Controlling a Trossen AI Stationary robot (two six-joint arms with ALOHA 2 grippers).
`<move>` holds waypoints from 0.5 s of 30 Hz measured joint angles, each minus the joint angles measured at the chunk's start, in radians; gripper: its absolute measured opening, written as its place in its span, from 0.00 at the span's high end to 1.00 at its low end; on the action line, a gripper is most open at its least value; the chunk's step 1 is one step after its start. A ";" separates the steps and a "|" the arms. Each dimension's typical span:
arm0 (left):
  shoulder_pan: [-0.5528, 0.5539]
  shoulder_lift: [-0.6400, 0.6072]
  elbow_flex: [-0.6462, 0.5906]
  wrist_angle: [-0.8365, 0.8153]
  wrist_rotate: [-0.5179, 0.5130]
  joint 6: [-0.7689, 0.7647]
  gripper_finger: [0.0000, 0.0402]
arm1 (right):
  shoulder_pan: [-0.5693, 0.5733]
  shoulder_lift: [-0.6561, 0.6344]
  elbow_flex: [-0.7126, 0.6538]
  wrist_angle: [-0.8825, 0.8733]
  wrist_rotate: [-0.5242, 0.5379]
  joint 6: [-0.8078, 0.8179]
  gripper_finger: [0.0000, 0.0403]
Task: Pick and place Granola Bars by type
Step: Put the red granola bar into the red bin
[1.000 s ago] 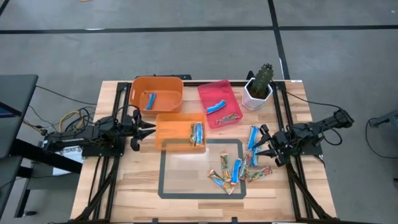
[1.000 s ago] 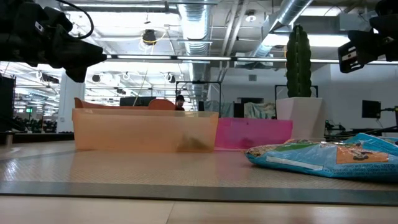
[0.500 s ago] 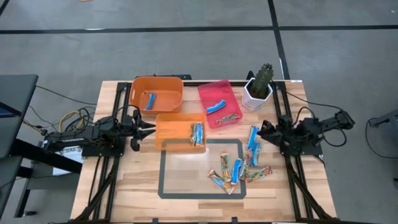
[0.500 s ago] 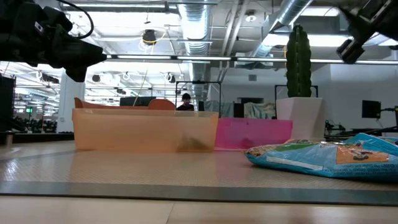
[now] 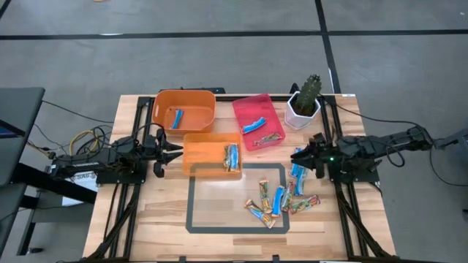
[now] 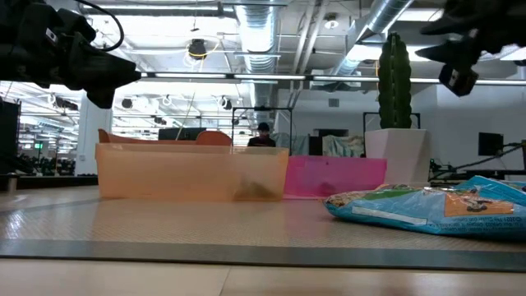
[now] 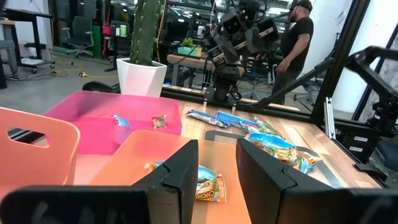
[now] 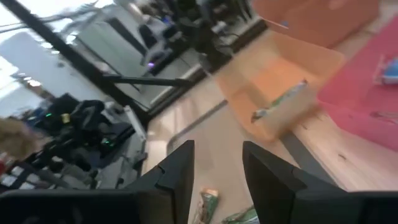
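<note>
The left tool (image 5: 170, 151) is raised and level at the surface's (image 5: 146, 219) left side, its tips spread with nothing between them, aimed at the small orange bin (image 5: 212, 155) just ahead. In that bin one multicoloured and one blue granola bar (image 5: 232, 157) lie side by side with their long axes across the tool's line.

The right tool (image 5: 306, 155) reaches in from the right edge, raised, tips apart and empty. Beneath and just beside it two blue bars (image 5: 296, 169) run lengthwise away from the pink bin (image 5: 257, 121). A loose cluster of bars (image 5: 281, 201) fans out nearer the surface's front.
</note>
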 joint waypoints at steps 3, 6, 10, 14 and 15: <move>0.000 0.000 0.000 0.000 0.000 0.000 0.75 | -0.020 0.104 0.072 -0.032 -0.013 0.083 0.68; 0.000 0.000 0.000 0.000 0.000 0.000 0.75 | -0.031 0.185 0.131 -0.073 -0.093 0.130 0.68; 0.000 0.000 0.001 0.000 0.000 0.000 0.75 | -0.042 0.278 0.171 -0.078 -0.127 0.137 0.68; 0.000 0.000 0.001 0.000 0.000 0.000 0.75 | -0.029 0.354 0.191 -0.077 -0.182 0.140 0.68; 0.000 0.000 0.001 0.000 0.000 0.000 0.75 | -0.022 0.369 0.195 -0.071 -0.203 0.139 0.68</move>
